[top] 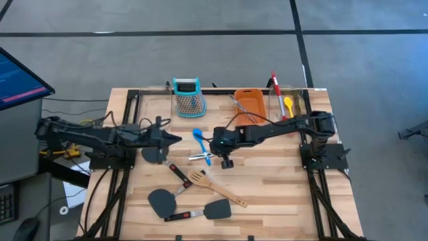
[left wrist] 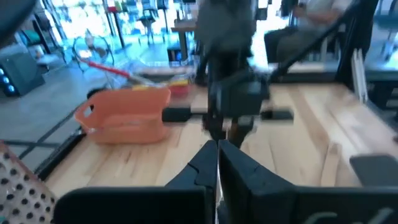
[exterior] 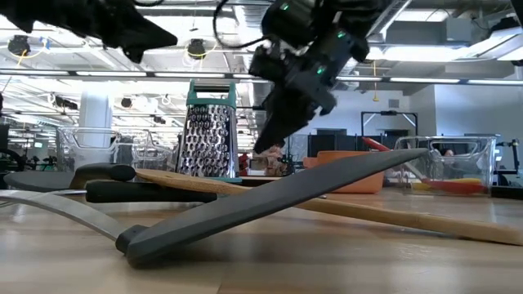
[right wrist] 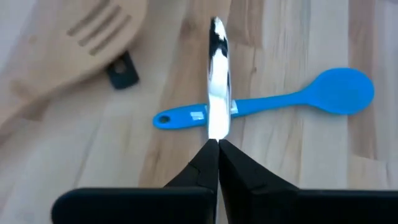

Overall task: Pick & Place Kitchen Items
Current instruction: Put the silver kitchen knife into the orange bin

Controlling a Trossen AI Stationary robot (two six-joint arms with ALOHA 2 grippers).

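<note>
Wooden table (top: 281,201), mid-pick: right gripper (right wrist: 217,144) poised over silver tongs (right wrist: 217,81) above blue spoon (right wrist: 280,102) at centre. Left gripper (left wrist: 217,152) pressed together, idle at left. Next: likely opening to grip the tongs.

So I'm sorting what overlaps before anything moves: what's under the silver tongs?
The blue spoon's handle lies under the silver tongs, crossing them above the wooden table. The right gripper hides their near end.

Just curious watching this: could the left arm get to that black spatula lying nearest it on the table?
Probably yes. The left tool hangs shut above bare wood, and the black spatula lies uncovered nearby, nothing between them. The tool would have to open first.
</note>
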